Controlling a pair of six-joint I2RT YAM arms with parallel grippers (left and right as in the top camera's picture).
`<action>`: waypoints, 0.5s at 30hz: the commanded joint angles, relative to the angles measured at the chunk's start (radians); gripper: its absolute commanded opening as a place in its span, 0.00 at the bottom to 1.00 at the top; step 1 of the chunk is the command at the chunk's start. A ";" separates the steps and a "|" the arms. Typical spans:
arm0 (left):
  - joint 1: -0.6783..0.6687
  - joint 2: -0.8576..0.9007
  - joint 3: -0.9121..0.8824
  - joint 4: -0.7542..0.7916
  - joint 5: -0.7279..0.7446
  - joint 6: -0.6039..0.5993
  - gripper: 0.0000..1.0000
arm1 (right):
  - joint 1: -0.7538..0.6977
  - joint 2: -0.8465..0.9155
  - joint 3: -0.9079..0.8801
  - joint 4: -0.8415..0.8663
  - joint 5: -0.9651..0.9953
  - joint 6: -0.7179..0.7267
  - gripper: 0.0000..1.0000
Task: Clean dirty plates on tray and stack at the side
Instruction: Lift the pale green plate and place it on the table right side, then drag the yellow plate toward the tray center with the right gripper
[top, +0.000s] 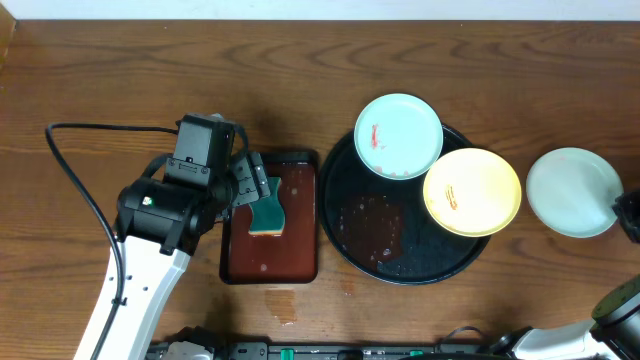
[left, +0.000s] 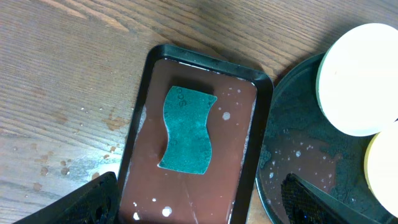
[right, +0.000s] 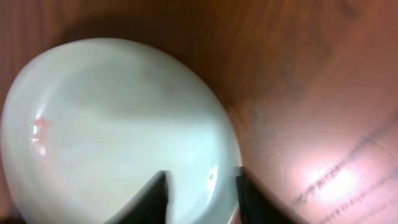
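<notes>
- Plates: a mint-white plate (top: 398, 136) with a red smear rests across the upper rim of the round black tray (top: 430, 268). A yellow plate (top: 472, 192), also smeared, overlaps the tray's right rim. Both appear to await wiping.
- Side plate (top: 572, 192): a second mint-white one, on the table (top: 120, 60) at right of frame, just clear of the tray. It is probably the base of the stack, though the right wrist view shows a faint red spot on it.
- Right gripper (right: 202, 186): its fingers stand apart astride this plate's rim. The view is blurred, but they are not pinching it.
- Sponge (left: 186, 130): green, lying flat in the wet red-brown rectangular tray (left: 138, 124) left of the round tray, within reach for pickup.
- Left gripper (left: 198, 180): spread wide and empty, it hovers over the sponge, apparently poised to take it.
</notes>
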 joint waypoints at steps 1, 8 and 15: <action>0.004 0.002 0.002 -0.003 -0.012 0.006 0.84 | 0.018 -0.031 0.013 0.019 -0.213 -0.091 0.57; 0.004 0.002 0.002 -0.003 -0.012 0.006 0.84 | 0.232 -0.188 0.013 -0.064 -0.266 -0.177 0.58; 0.004 0.002 0.002 -0.003 -0.012 0.006 0.84 | 0.572 -0.253 0.007 -0.196 0.161 -0.175 0.51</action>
